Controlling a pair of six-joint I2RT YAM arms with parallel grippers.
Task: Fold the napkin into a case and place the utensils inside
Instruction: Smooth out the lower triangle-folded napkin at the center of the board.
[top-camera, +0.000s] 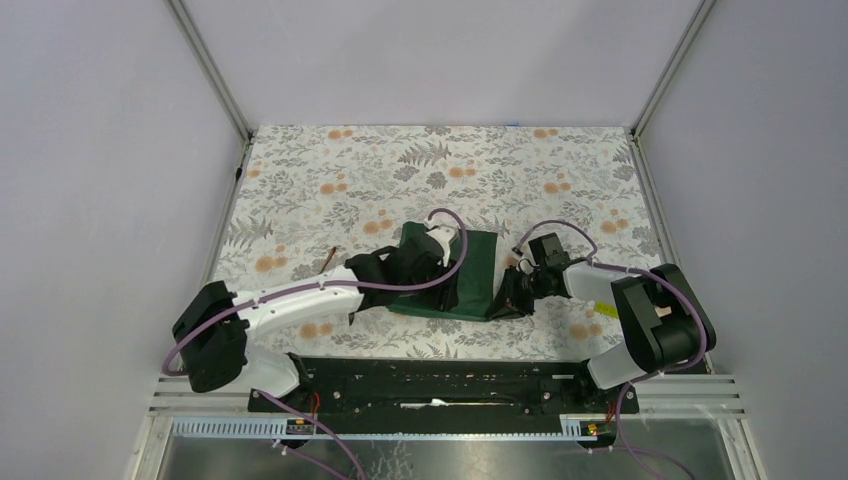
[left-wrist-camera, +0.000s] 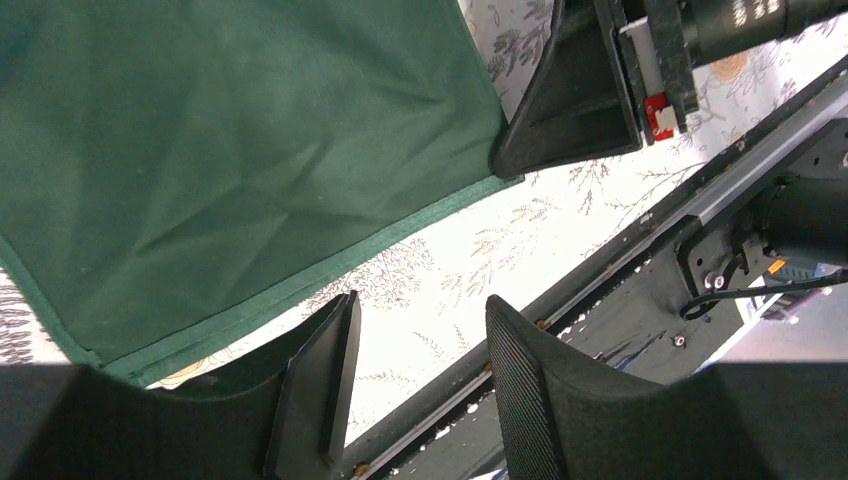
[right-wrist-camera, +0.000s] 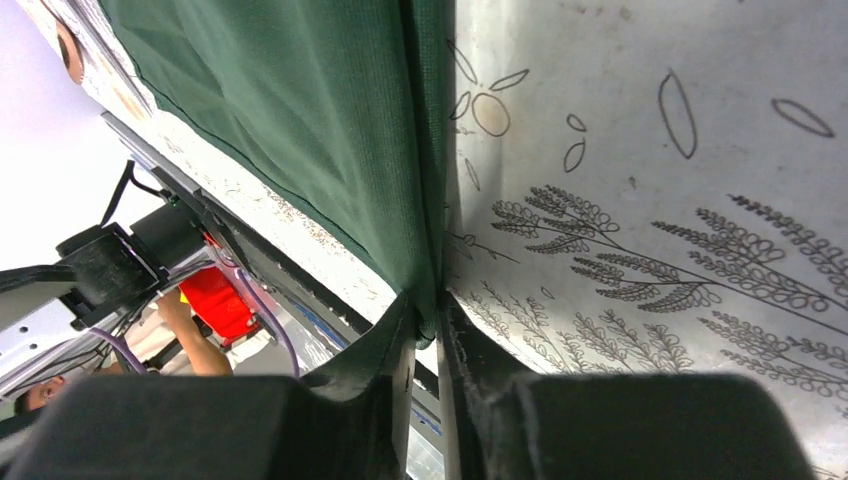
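The dark green napkin (top-camera: 480, 262) lies on the floral tablecloth at the table's middle, and also shows in the left wrist view (left-wrist-camera: 230, 150) and the right wrist view (right-wrist-camera: 330, 130). My right gripper (top-camera: 515, 290) is shut on the napkin's near right corner (right-wrist-camera: 430, 315), its finger showing in the left wrist view (left-wrist-camera: 570, 100). My left gripper (top-camera: 450, 288) hovers over the napkin's near edge, open and empty (left-wrist-camera: 420, 320). A slim copper spoon (top-camera: 331, 258) lies left of the napkin, beside the left arm. The black knife is partly in view, its end showing just below the left arm.
The floral tablecloth (top-camera: 450, 170) covers the table. A black rail (top-camera: 440, 375) runs along the near edge, also seen in the left wrist view (left-wrist-camera: 600, 270). Grey walls and metal frame posts (top-camera: 215, 75) enclose the back and sides.
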